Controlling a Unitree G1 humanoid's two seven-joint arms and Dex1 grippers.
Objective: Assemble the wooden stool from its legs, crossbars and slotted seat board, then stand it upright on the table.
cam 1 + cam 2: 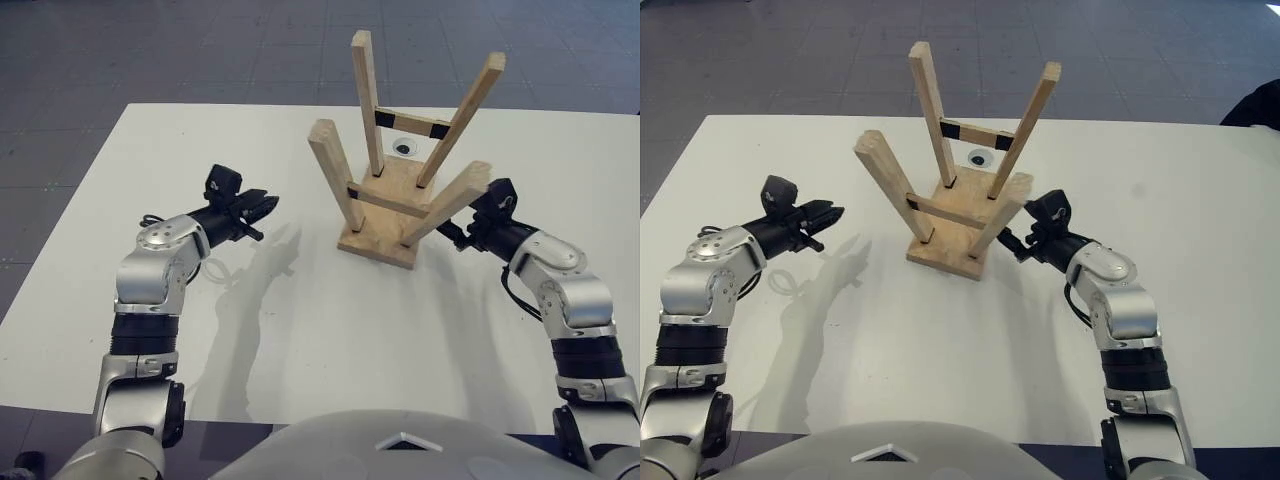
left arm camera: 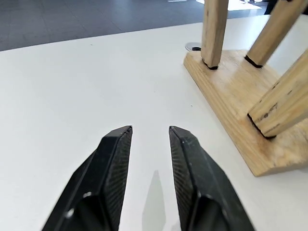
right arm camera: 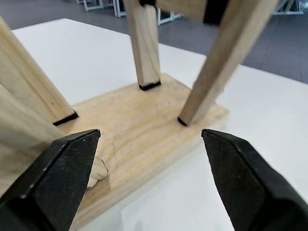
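In the head views the stool (image 1: 400,180) is upside down on the white table (image 1: 200,150), past the middle of it. Its seat board (image 1: 378,245) lies flat on the table, the four legs (image 1: 335,175) point up and lean outward, and two crossbars (image 1: 388,199) join them in pairs. A round hole (image 1: 405,146) in the table is just behind the stool. The left gripper (image 1: 268,205) is to the left of the stool, apart from it. The right gripper (image 1: 1012,245) is at the stool's right side, just beside the near right leg.

In the left wrist view the two dark fingers (image 2: 115,154) are a little apart, nothing is between them, and they point along the table beside the board.

In the right wrist view the jaws stand wide apart and face the edge of the board. One finger (image 3: 57,178) is close to a leg; I cannot tell if it touches
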